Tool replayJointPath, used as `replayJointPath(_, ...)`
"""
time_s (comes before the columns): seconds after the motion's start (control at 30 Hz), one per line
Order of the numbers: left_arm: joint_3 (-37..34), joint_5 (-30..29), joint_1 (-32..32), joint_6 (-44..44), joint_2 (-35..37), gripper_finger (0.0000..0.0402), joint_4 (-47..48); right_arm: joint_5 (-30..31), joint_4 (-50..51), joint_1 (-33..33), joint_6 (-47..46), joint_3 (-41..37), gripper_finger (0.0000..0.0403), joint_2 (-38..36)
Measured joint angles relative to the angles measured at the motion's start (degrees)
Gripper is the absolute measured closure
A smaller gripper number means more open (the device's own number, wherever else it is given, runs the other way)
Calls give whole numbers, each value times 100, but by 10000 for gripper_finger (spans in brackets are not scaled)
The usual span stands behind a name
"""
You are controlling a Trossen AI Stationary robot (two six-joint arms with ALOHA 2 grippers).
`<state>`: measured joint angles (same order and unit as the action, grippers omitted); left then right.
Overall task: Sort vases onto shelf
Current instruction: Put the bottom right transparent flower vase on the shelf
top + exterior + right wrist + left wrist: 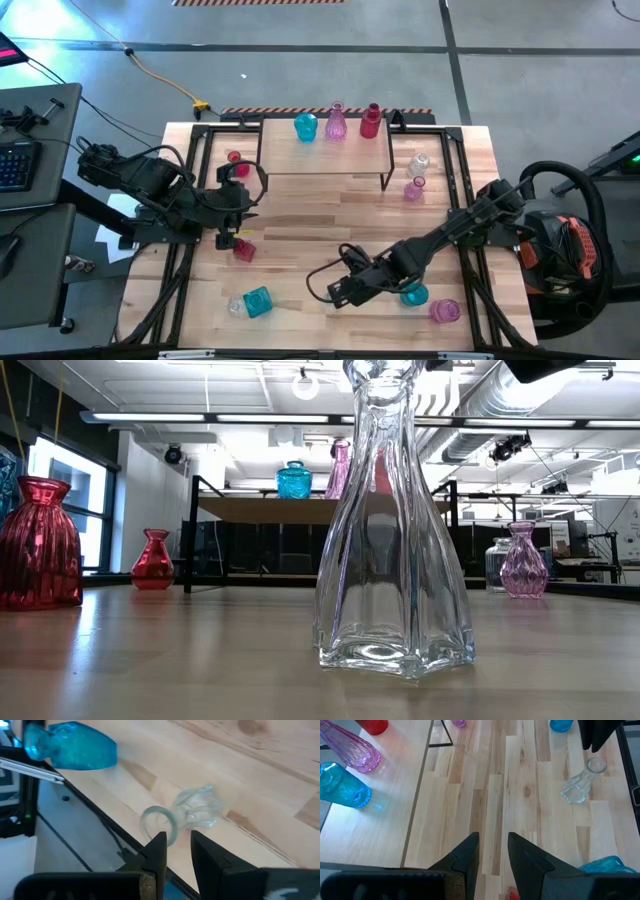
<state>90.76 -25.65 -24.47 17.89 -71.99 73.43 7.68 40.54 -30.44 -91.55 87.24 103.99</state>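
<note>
The shelf [325, 150] stands at the table's far side and bears a teal vase [305, 126], a pink vase [336, 122] and a red vase [371, 120]. A clear bottle vase [390, 540] stands upright on its base near the table's near edge; it also shows in the left wrist view [580, 785]. My right gripper [177, 845] hovers just above and beside its mouth [159, 822] with a narrow gap between the fingers and nothing in it. My left gripper [493, 852], also narrowly open and empty, waits over the table's left part [248, 200].
Loose vases stand or lie about the table: two red [235, 157] [243, 250] at the left, teal [257, 302] and clear [236, 306] lying at the near edge, teal [413, 295] and pink [445, 311] near right, clear [420, 163] and pink [413, 188] right of the shelf.
</note>
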Motion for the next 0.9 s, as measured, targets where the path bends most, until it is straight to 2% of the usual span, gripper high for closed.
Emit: replayJointPath(0.9,0,0,2,-5,0,310,-7,-87,-389,11,-101,4,334,386)
